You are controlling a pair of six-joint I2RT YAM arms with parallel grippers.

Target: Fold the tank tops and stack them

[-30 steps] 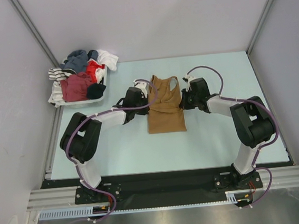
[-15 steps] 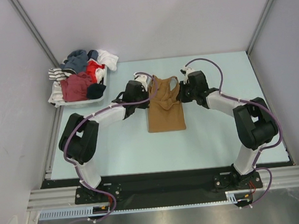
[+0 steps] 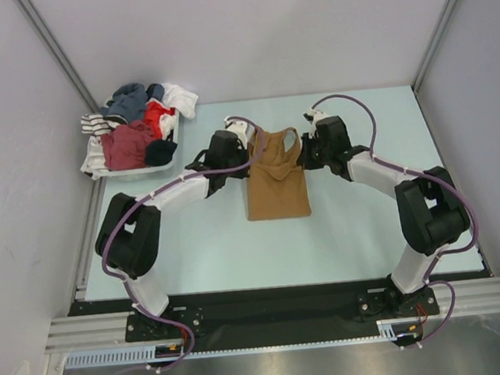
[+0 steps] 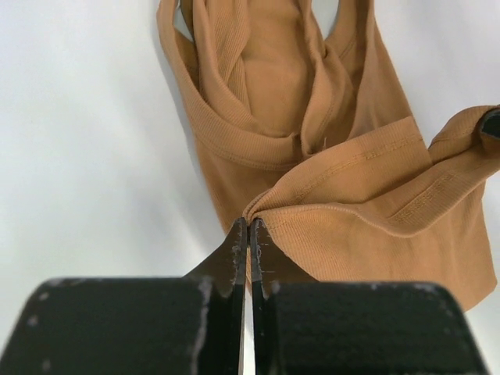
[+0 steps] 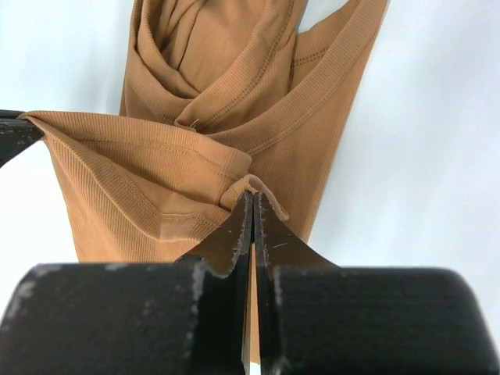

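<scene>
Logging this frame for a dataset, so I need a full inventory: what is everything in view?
tan-brown tank top: one, tan-brown, table centre, one stitched edge pinched up
mixed clothes: one pile, red, maroon, blue-grey, white, striped, in the tray
tray: one, white, far-left table corner
table: one, pale blue-green, under everything
left gripper: one, black, shut on the tank top's left side
right gripper: one, black, shut on its right side

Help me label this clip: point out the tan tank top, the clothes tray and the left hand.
tan tank top [image 3: 277,195], top external view, flat lower body of the cloth.
clothes tray [image 3: 140,172], top external view, its near white rim.
left hand [image 4: 248,228], left wrist view, between its shut fingertips.
</scene>
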